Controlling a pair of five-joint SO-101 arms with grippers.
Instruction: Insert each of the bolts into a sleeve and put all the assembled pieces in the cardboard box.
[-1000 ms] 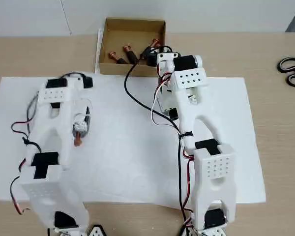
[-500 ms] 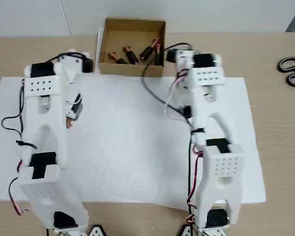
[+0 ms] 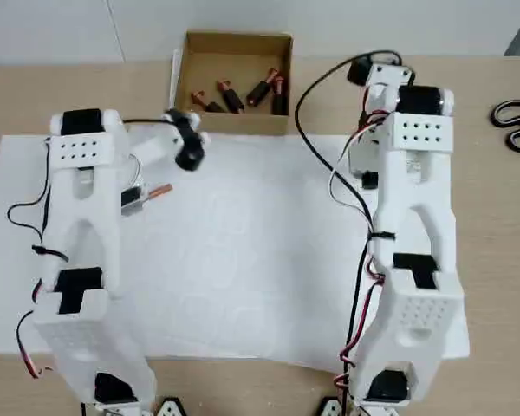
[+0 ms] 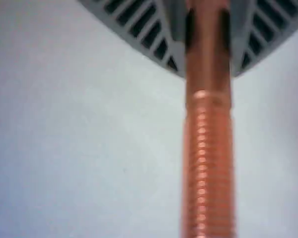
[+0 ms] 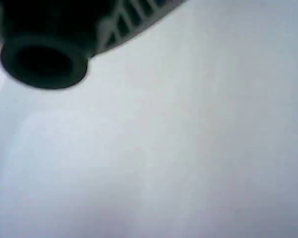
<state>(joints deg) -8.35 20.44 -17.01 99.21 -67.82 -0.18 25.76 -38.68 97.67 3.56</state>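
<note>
High view shows the left gripper [image 3: 140, 195] over the left side of the white paper [image 3: 243, 277]. It is shut tight on 1 copper bolt [image 3: 161, 189]. The bolt sticks out sideways, and its free end points across the paper toward the right arm.

Left wrist view shows that bolt close up. The smooth part is pinched between the jaws and the screw part is bare.

Right wrist view shows the right gripper [image 5: 64, 25] closed on 1 black sleeve [image 5: 43, 62]. The round hole of the sleeve is open and nothing blocks it.

The 2 arms are well apart, with bare paper between them. I think the next job is to bring the bolt and the sleeve together. For that, the bolt's long line must match the hole. From above I cannot tell which way the sleeve is turned.

The cardboard box [image 3: 238, 35] sits at the far edge of the paper, between the 2 arms. Some done pieces [image 3: 228, 94] lie inside it.
</note>
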